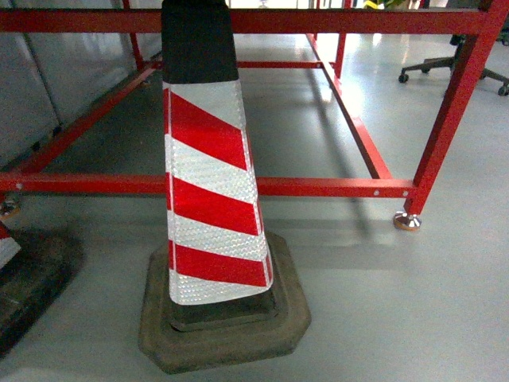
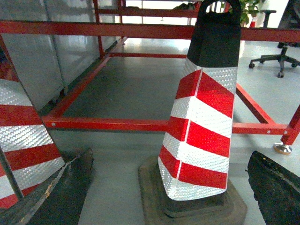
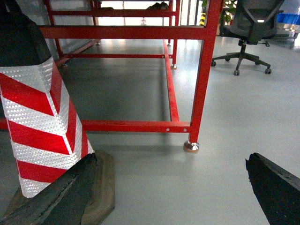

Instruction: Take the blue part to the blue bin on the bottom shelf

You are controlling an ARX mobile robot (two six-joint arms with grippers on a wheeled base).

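The blue part, the blue bin and the bottom shelf are out of view in all three views. My left gripper is open, its dark fingers spread wide near the floor, with a red-and-white striped traffic cone standing beyond the gap. My right gripper is open too, and only bare grey floor shows between its fingers. Neither gripper holds anything. Neither gripper shows in the head view.
The traffic cone on its dark rubber base stands right in front. A second cone stands to the left. Behind them runs a red steel frame with a round foot. Office chairs stand far right.
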